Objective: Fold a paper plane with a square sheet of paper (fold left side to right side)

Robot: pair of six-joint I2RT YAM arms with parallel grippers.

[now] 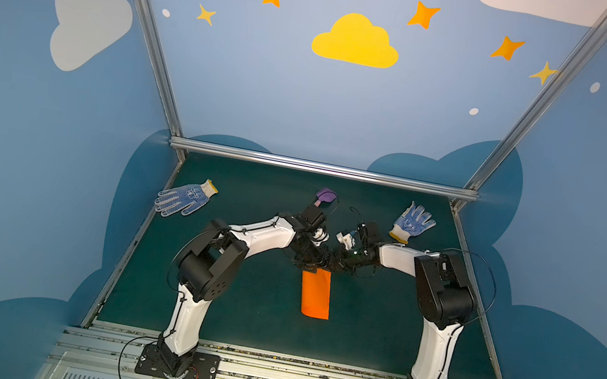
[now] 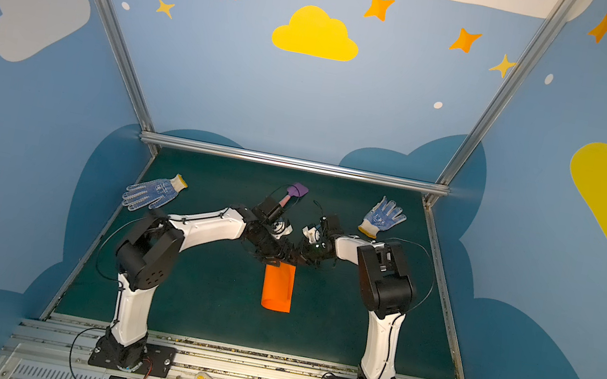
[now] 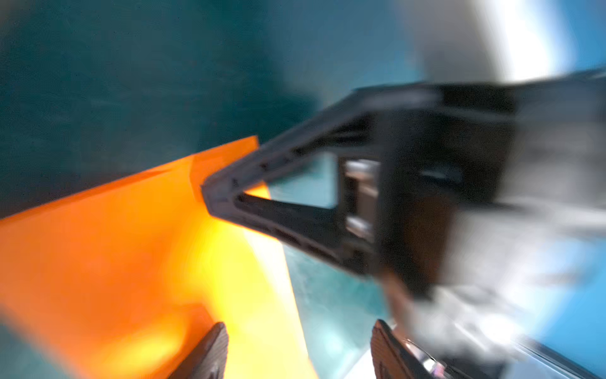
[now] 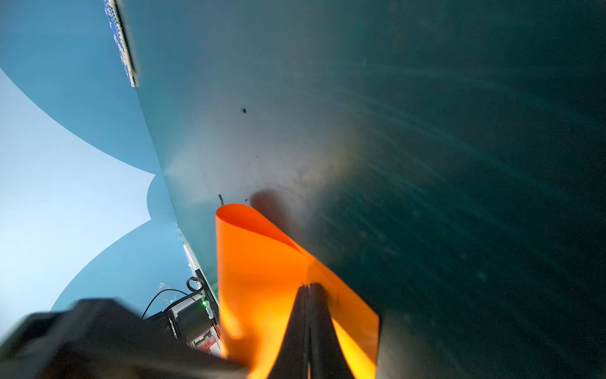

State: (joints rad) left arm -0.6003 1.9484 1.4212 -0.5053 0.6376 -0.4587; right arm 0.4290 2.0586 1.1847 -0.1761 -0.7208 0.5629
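At the middle of the green mat (image 1: 229, 312) lies the square sheet of paper (image 1: 316, 294), doubled over into a narrow orange rectangle, its far end under both grippers. The right gripper (image 4: 310, 287) has its jaws closed, tips set on that far end. Whether they pinch a layer or only press it down I cannot tell. The left gripper (image 3: 298, 325) hovers just above the paper with jaws apart, holding nothing.

Seen from the right wrist, the fold is a rounded loop, not a pressed crease. My judgement is that creasing is the step in hand: with the right tips pinning the far end, lower the left onto the bulging folded edge and stroke towards the near end. Check that the free edges match, since thin paper skews easily.
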